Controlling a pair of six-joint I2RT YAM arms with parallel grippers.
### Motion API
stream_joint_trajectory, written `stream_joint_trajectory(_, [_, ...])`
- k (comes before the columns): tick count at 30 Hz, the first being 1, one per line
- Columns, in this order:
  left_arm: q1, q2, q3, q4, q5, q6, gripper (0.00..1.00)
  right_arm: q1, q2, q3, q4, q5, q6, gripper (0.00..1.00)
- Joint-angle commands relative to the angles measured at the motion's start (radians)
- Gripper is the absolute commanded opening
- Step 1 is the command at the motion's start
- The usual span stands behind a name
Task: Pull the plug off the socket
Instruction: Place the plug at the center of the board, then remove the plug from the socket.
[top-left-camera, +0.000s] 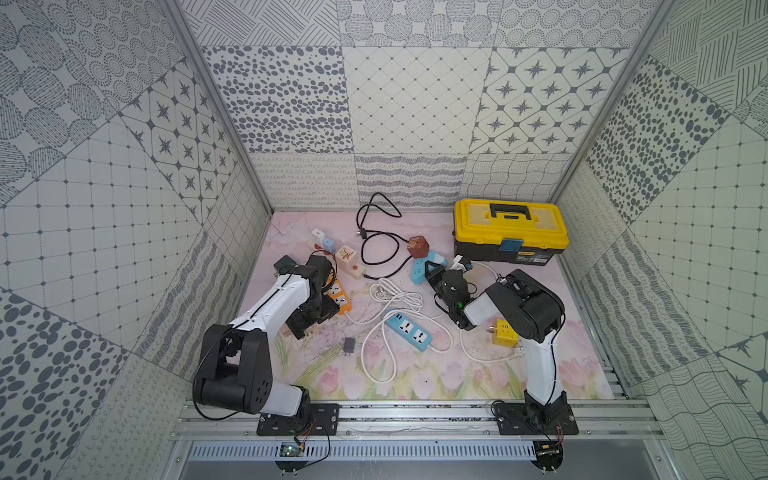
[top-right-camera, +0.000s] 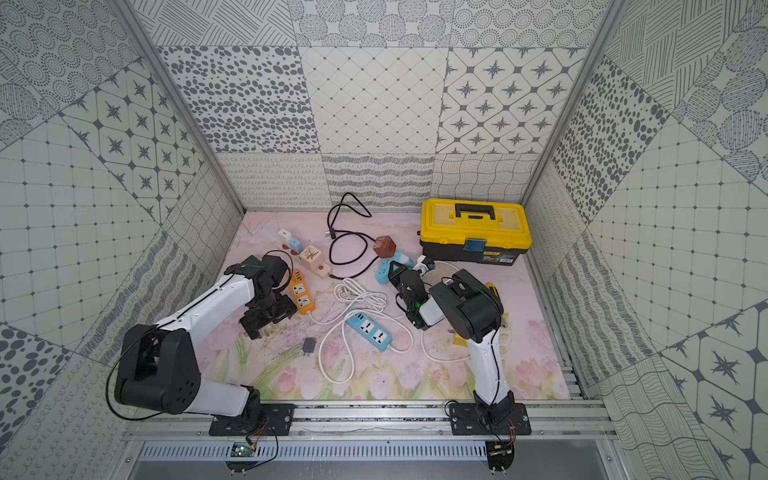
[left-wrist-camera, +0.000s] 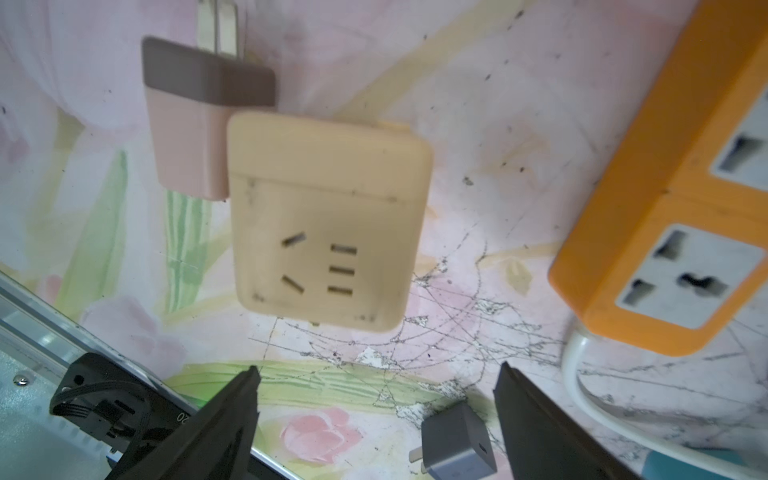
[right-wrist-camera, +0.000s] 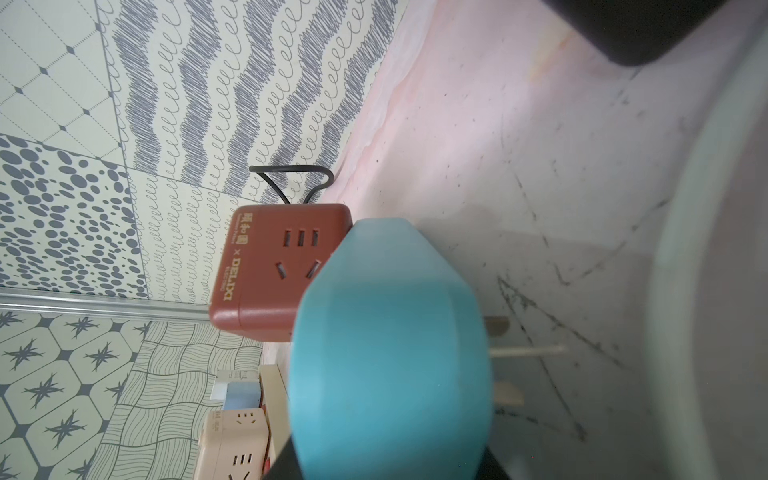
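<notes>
- The left jaws stand wide apart with nothing between them. They point down at the counter (top-left-camera: 415, 374), and the beige cube socket (left-wrist-camera: 328, 232) lies just beyond their tips.
- The right jaws are clamped on a blue adapter (right-wrist-camera: 390, 340). Its body fills the middle of the right wrist view, and three bare prongs stick out of one side.
- The left arm (top-left-camera: 274, 303) reaches out from its base on the near rail. Its wrist folds downward beside the orange power strip (left-wrist-camera: 648, 232).
- The right arm (top-left-camera: 536, 353) rises from its base to a high elbow. It then bends back toward the middle of the counter, in front of the yellow toolbox (top-left-camera: 509, 224).
- The pink plug (left-wrist-camera: 195, 137) is out of the socket and lies on the counter against one side of the beige cube. The cube's edge overlaps it in the left wrist view.
- The plug has a pale pink body, a brown end band and two flat metal prongs, fully exposed and pointing away from the cube.
- The cube's facing side shows five empty slots. It is blurred, so I cannot tell whether it sits flat.
- A grey charger (left-wrist-camera: 457, 444) lies on the counter between the left fingertips in that view.
- A red cube socket (right-wrist-camera: 266, 266) sits right behind the blue adapter.
</notes>
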Motion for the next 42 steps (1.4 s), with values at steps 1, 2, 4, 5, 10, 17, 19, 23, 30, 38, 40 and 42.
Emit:
stream_joint_trajectory(1, [-0.007, -0.063, 0.032, 0.054, -0.017, 0.119, 0.92, 0.019, 0.025, -0.046, -0.198, -0.086, -0.041, 0.28])
stream_joint_trajectory(2, [-0.018, -0.079, 0.038, 0.098, 0.007, 0.161, 0.9, 0.019, 0.024, -0.05, -0.185, -0.095, -0.046, 0.25])
stream_joint_trajectory(4, [-0.044, -0.105, 0.039, 0.202, 0.086, 0.243, 0.84, 0.022, 0.023, -0.055, -0.158, -0.122, -0.066, 0.2])
stream_joint_trajectory(5, [-0.061, -0.118, 0.037, 0.263, 0.132, 0.27, 0.81, 0.023, 0.021, -0.059, -0.149, -0.133, -0.077, 0.16])
stream_joint_trajectory(10, [-0.157, -0.103, 0.043, 0.532, 0.268, 0.283, 0.77, 0.029, 0.01, -0.081, -0.121, -0.142, -0.085, 0.0])
stream_joint_trajectory(17, [-0.312, 0.147, 0.207, 0.758, 0.251, 0.282, 0.82, 0.037, -0.019, -0.096, -0.118, -0.128, -0.094, 0.0])
stream_joint_trajectory(19, [-0.349, 0.218, 0.241, 0.834, 0.249, 0.289, 0.84, 0.041, -0.029, -0.097, -0.128, -0.123, -0.102, 0.0])
stream_joint_trajectory(23, [-0.375, 0.384, 0.344, 0.916, 0.283, 0.302, 0.86, 0.044, -0.041, -0.096, -0.153, -0.117, -0.112, 0.0])
stream_joint_trajectory(30, [-0.378, 0.512, 0.419, 0.991, 0.312, 0.308, 0.91, 0.051, -0.036, -0.095, -0.164, -0.12, -0.115, 0.0])
stream_joint_trajectory(38, [-0.37, 0.602, 0.488, 0.968, 0.314, 0.33, 0.91, 0.057, -0.027, -0.094, -0.168, -0.123, -0.114, 0.0])
stream_joint_trajectory(40, [-0.363, 0.618, 0.495, 0.969, 0.314, 0.315, 0.9, 0.056, -0.031, -0.096, -0.17, -0.121, -0.115, 0.0])
stream_joint_trajectory(42, [-0.349, 0.632, 0.494, 0.996, 0.349, 0.278, 0.88, 0.057, -0.035, -0.097, -0.176, -0.119, -0.121, 0.0])
